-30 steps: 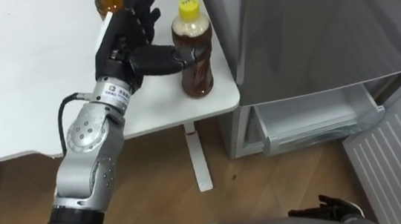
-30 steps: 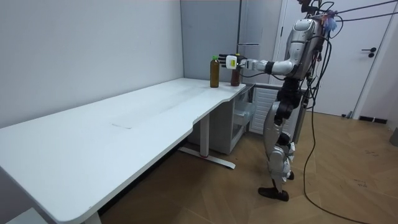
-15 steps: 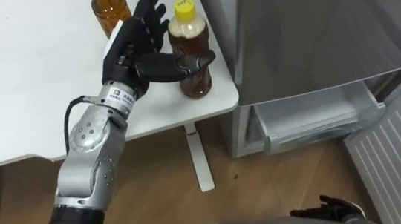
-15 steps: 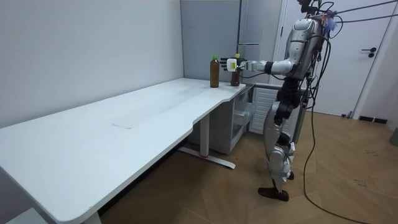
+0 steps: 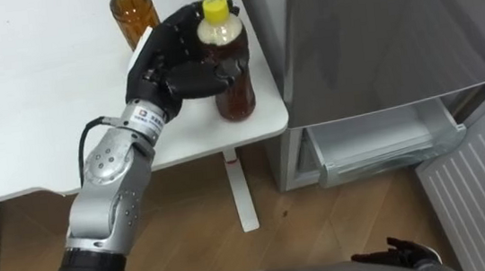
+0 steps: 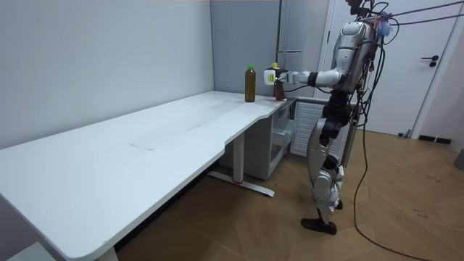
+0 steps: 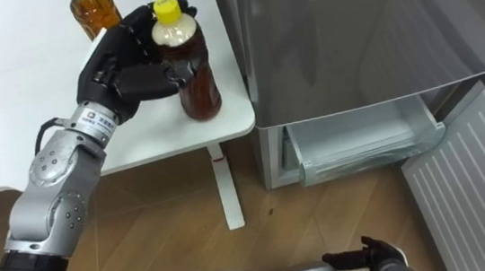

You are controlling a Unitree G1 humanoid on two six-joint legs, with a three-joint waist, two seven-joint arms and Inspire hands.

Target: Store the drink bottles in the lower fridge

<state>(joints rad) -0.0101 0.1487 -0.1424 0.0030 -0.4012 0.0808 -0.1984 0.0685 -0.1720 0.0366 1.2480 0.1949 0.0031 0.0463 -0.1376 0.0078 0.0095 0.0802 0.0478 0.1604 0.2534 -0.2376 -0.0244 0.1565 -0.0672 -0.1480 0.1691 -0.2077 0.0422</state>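
Brown drink, yellow-capped bottle [image 5: 236,91]: stands upright on the white bench [image 5: 32,112], at the corner nearest the grey fridge [image 5: 376,31].

Left hand [image 5: 165,64]: comes in from the bench side. Its fingers and thumb are curled round the bottle's shoulder and upper body, just under the cap. The cap and the lower body show clear of the hand.

Change from a second ago: the fingers then stretched out level beside the bottle, with only the thumb laid across its front. They have since folded in and closed on it. The bottle has kept its footing on the bench.

Second bottle, green cap [image 5: 134,10]: brown drink, upright, farther back on the bench, just behind the hand.

Lower fridge drawer [image 5: 379,144]: pulled out, below the grey door.

Right hand [image 5: 399,252]: low at the robot's side, above the wooden floor; it is open.

Writing: print on the wrist tag is too small to read.

Robot: stands at the bench end by the fridge, left arm stretched out level.
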